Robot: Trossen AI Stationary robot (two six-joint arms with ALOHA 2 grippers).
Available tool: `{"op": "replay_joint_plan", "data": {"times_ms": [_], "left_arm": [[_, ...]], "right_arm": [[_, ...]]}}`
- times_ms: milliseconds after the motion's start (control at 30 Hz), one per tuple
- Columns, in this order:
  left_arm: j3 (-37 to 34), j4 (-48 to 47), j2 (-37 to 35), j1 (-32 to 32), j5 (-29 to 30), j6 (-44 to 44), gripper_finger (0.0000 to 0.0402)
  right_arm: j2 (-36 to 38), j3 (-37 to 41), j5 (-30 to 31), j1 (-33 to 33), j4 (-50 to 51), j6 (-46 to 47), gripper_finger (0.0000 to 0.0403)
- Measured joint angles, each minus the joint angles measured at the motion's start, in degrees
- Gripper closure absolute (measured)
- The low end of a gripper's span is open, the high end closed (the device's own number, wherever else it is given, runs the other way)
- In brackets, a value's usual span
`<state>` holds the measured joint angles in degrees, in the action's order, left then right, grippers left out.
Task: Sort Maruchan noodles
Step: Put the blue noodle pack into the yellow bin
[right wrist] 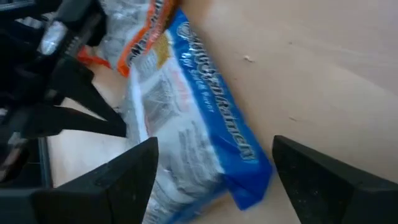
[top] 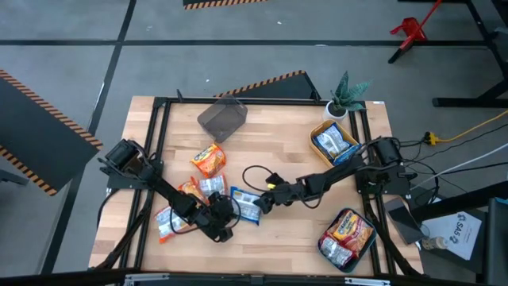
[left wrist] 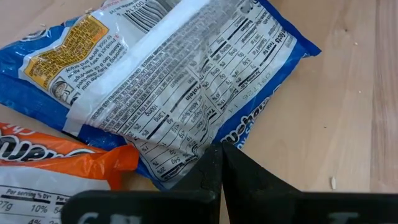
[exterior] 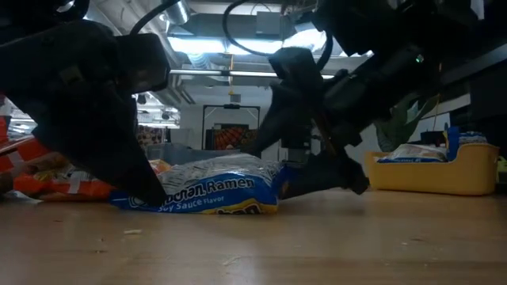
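Note:
A blue-white Maruchan noodles packet (top: 246,205) (exterior: 207,190) lies flat on the wooden table (top: 278,143), printed back up in the left wrist view (left wrist: 186,93). My left gripper (top: 232,211) (left wrist: 217,163) is shut at one end of it. My right gripper (top: 260,203) (right wrist: 214,180) is open at the opposite end (right wrist: 245,183), one finger on either side of it; no touch shows. Orange packets (top: 209,161) (top: 168,221) and a white-silver one (top: 213,186) lie on the table to the left. My left gripper's shut fingertips (left wrist: 214,155) rest on the blue edge of the packet (left wrist: 199,163), beside the nutrition panel. They slant down onto it. The packet lies flat on the table. Whether they pinch any of the film, I cannot tell.
A grey container (top: 222,119) stands at the far middle. A yellow container (top: 319,132) with blue packets is at the far right beside a potted plant (top: 347,97). A teal container (top: 373,237) with orange packets is at the near right. Bare wood lies in the middle.

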<state>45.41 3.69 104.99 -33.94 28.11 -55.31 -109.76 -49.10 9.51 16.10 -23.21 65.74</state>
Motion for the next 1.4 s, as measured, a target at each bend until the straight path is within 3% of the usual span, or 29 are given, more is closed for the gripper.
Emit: {"op": "replay_joint_plan", "data": {"times_ms": [267,467,567,833,1133,1400], "left_arm": [[-0.1,0.1,0.0,1.6,-0.6,0.1,0.0402],[-0.2,2.0,0.1,2.7,-0.4,1.6,0.0402],[-0.1,3.3,-0.1,3.1,-0.8,3.0,0.0402],[0.8,3.2,-5.3,3.4,-1.9,4.0,0.0402],[0.8,1.3,-16.4,5.4,-1.0,6.1,0.0401],[0.9,1.4,-30.2,6.9,4.2,13.3,0.0401]], "right_arm": [[-3.4,-0.2,-1.5,0.0,-7.8,-0.2,0.0095],[-4.6,-2.5,-3.2,0.0,-6.7,-3.3,0.0113],[-4.7,-3.7,-3.5,0.0,-6.2,-4.3,0.0152],[-4.7,-5.6,-4.4,0.0,-5.3,-2.5,0.0305],[-3.2,-5.7,-4.6,0.0,-4.0,-1.1,0.0308],[5.4,-5.6,-2.1,-1.9,7.0,-2.2,0.0308]]}}
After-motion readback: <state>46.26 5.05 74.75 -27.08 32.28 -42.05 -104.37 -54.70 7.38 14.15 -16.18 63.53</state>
